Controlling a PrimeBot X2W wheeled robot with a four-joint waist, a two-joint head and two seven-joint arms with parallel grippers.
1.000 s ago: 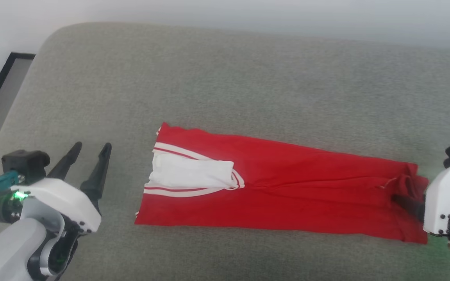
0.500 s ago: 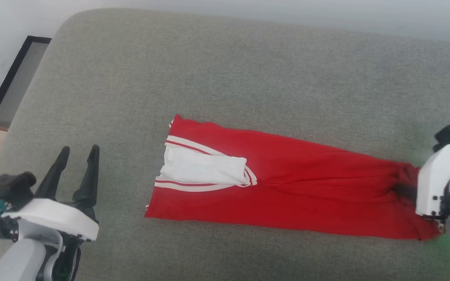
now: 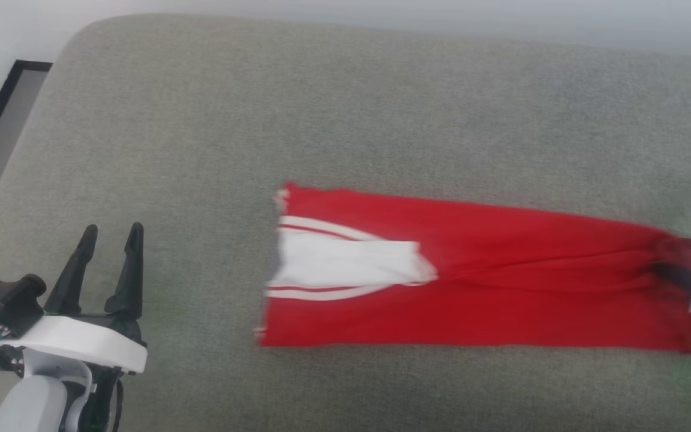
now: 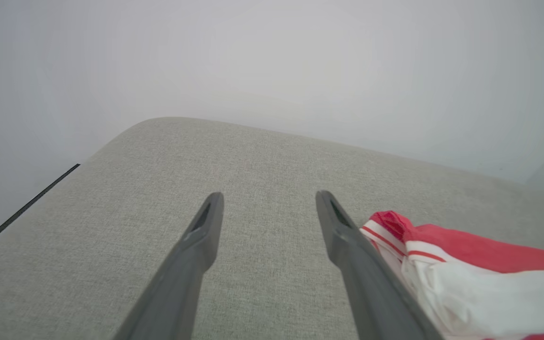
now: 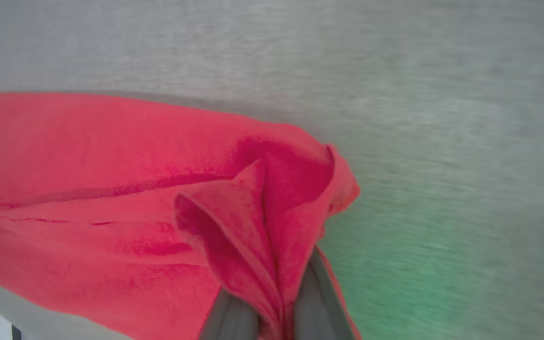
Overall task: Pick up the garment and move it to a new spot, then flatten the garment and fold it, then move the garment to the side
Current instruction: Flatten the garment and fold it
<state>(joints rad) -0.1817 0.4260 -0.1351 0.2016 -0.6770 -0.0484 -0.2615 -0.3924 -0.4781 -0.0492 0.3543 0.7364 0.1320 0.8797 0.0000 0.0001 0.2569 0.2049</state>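
**ITEM: RED GARMENT, LONG FOLDED STRIP, ON GREY CUSHION**

**Location.** The garment (image 3: 501, 300) lies flat on the cushion (image 3: 345, 120). In the head view it runs from centre out to 3 o'clock. Its white panel (image 3: 345, 264) and striped bands sit at the centre end.

**Handling (judged).** Soft, light and limp, and not fragile. It will likely sag when lifted and drag on the cushion's coarse weave. Pulled by one end alone, the folds could slip open.

**Holds.**
- Right gripper (image 3: 672, 273), at 3 o'clock: jaws clamped together on a pinched ridge of red cloth at the strip's end.
- Left gripper (image 3: 113, 228), at 8 o'clock: jaws wide apart and empty, over bare cushion, clear of the cloth.

**Suggested second hold (judged).** A corner of the striped end, through all layers, so that both ends lift level.
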